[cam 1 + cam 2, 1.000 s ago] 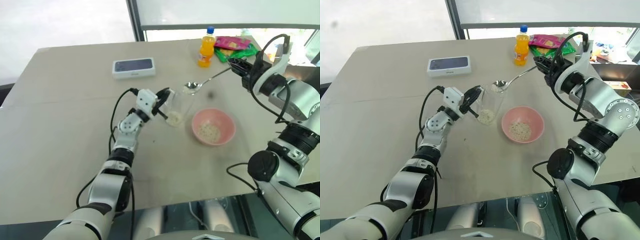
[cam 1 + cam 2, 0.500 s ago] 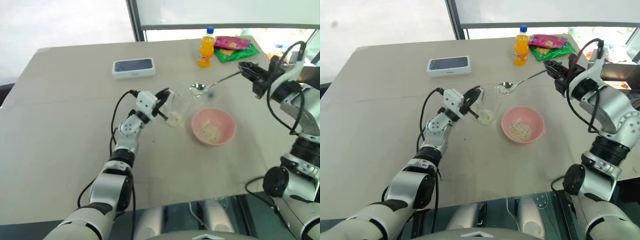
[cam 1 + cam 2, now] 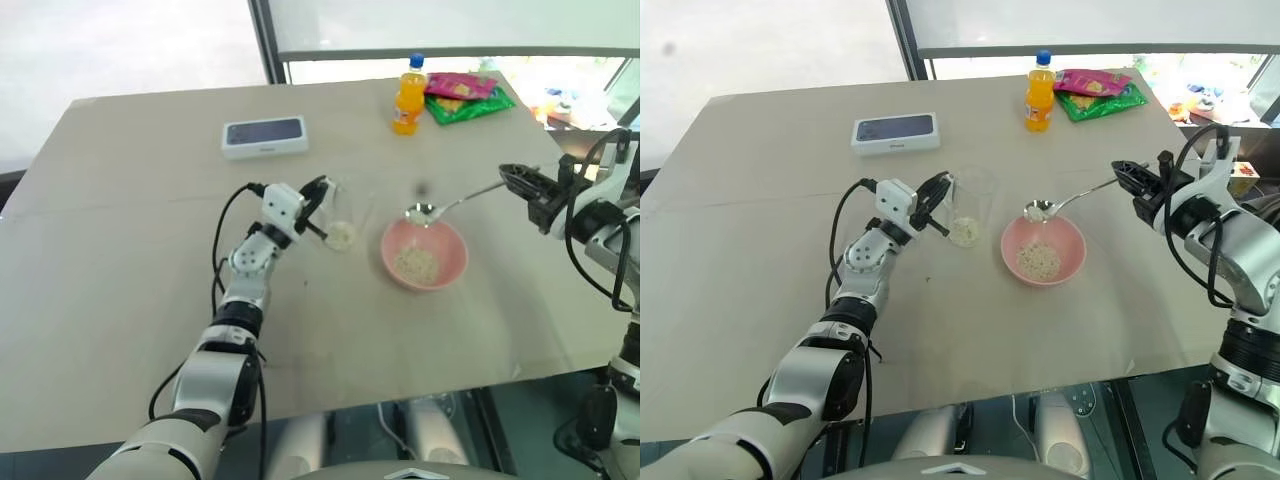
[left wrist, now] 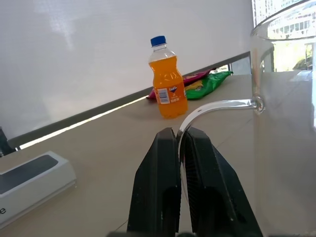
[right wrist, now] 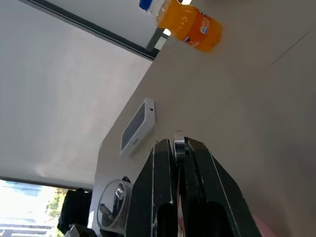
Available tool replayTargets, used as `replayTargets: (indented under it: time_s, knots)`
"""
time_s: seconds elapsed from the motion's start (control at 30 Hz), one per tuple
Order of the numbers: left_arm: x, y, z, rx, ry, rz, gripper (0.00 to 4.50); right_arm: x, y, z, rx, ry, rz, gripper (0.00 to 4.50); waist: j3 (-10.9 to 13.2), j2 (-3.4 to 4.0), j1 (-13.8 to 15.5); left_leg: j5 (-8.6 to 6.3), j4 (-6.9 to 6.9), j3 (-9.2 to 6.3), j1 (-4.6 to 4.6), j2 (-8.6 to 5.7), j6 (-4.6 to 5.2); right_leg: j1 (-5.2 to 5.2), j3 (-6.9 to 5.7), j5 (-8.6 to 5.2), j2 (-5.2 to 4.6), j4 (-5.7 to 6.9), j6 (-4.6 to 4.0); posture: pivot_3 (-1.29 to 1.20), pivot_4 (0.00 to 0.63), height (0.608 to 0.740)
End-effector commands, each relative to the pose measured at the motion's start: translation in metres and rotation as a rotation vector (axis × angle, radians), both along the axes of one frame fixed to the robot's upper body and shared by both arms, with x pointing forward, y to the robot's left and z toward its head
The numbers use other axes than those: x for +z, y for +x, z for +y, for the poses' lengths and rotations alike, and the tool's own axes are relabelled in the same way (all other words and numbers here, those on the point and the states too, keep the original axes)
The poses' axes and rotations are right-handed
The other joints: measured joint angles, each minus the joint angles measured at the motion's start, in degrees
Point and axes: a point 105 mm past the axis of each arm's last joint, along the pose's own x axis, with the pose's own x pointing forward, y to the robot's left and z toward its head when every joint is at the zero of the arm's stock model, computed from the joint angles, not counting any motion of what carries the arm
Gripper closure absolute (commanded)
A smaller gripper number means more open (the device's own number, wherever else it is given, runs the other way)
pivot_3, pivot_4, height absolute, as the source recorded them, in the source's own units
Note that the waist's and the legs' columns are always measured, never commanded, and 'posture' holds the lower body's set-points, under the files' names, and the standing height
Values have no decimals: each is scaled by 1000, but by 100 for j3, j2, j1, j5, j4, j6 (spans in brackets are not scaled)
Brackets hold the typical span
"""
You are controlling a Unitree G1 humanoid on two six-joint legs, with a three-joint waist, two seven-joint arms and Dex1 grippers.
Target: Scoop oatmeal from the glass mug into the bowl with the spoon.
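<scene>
spoon [image 3: 1065,203] moved over bowl [image 3: 1076,259]; its contents unclear.

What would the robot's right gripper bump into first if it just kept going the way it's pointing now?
Probably the glass mug. The right gripper, shut on the spoon, points across the table toward the robot's left, passing above the far rim of the pink bowl. Depth is unclear, so it might pass behind the mug.

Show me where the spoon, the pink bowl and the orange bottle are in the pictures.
spoon [image 3: 1037,211], right eye view, on its oval scoop end.
pink bowl [image 3: 1072,256], right eye view, on its rim.
orange bottle [image 3: 1039,95], right eye view, on its body.
</scene>
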Motion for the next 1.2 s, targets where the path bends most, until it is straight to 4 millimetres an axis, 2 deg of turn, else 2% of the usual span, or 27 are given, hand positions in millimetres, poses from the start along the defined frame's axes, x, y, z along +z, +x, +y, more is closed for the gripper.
replayTargets:
  time_s: [0.03,0.17,0.3,0.43,0.6,0.9,0.97,1.03,1.1,1.2]
  knots:
    - [-4,-1,7,22,-2,13,4367,19,-7,12,56,-91,-109,4500,0,0,2,0,0,0,0,0,0,0,0,0,0,0,0,0,150,740]
    - [-5,-1,5,18,-4,13,4367,20,-9,23,115,-249,-172,4500,0,0,9,0,0,-2,0,0,0,1,-1,0,0,-3,0,0,150,740]
    - [-5,-2,4,17,-10,15,4367,12,-10,27,164,-462,-241,4500,0,0,14,0,0,-3,-1,0,0,1,-3,0,0,-3,0,0,150,740]
    - [-7,-3,5,17,-12,19,4367,19,-14,41,233,-625,-404,4500,0,-1,13,0,0,-5,0,-1,0,1,-3,-1,0,-5,1,0,150,740]
    - [-10,-5,5,14,-19,30,4367,33,-31,67,368,-822,-685,4500,0,-1,20,0,1,-9,1,-2,0,1,-7,-1,0,-6,2,0,150,740]
    - [-13,-7,0,-4,-41,47,4367,32,-40,78,503,-1186,-984,4500,0,-1,53,0,6,-15,1,-5,-1,6,-13,-1,-1,-6,2,0,150,740]
    - [-14,-7,-1,-6,-46,50,4367,30,-38,75,498,-1190,-977,4500,0,-1,54,0,6,-17,1,-5,-1,6,-14,-1,-1,-7,2,0,150,740]
    - [-14,-8,-2,-8,-51,52,4367,38,-31,69,415,-1065,-925,4500,-4,-7,48,1,6,-17,1,-5,-2,7,-14,-1,-2,-7,2,0,150,740]
    - [-16,-9,-4,-17,-56,59,4367,56,-25,65,343,-936,-910,4500,-3,-7,51,1,6,-18,4,-4,-3,10,-14,-1,-2,-6,1,0,150,740]
    - [-17,-10,-7,-32,-78,74,4367,89,-25,72,296,-728,-936,4500,-3,-6,61,1,10,-18,5,-6,-3,10,-12,0,-4,-2,1,0,150,740]
